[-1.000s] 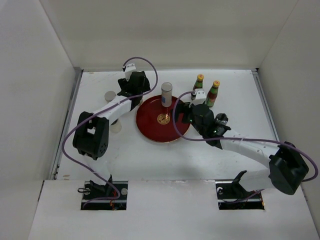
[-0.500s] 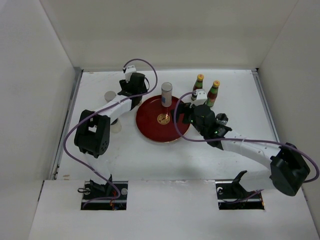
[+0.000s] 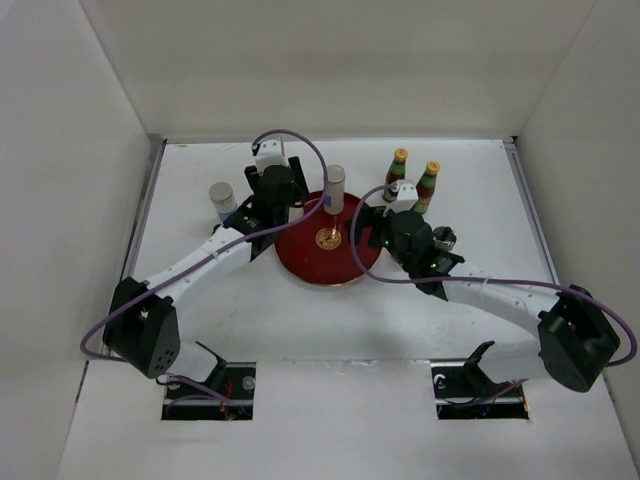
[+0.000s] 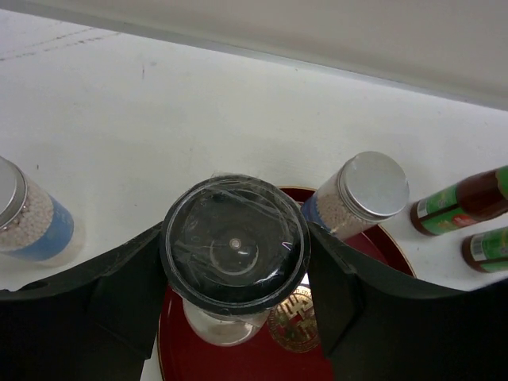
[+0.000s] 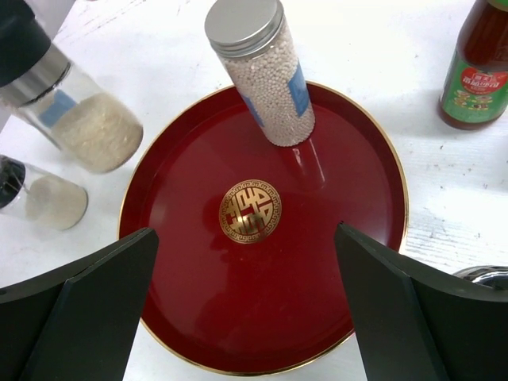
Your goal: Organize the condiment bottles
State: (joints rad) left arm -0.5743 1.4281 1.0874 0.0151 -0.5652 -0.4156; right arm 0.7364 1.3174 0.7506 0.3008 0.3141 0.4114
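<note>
Black-capped shaker [image 4: 234, 242] clamped in left gripper [image 4: 234, 263] (by red tray [image 5: 262, 317] rim).

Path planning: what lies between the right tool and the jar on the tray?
Only bare red tray with its gold emblem, shown in the right wrist view.

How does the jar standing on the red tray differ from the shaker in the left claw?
The jar has a plain silver cap; the shaker has a black one. The jar holds white beads behind a blue label; the shaker holds fine pale grains. The jar stands free on the red tray; the shaker is gripped by the left claw near the tray's left rim. Both are clear, round and upright.
</note>
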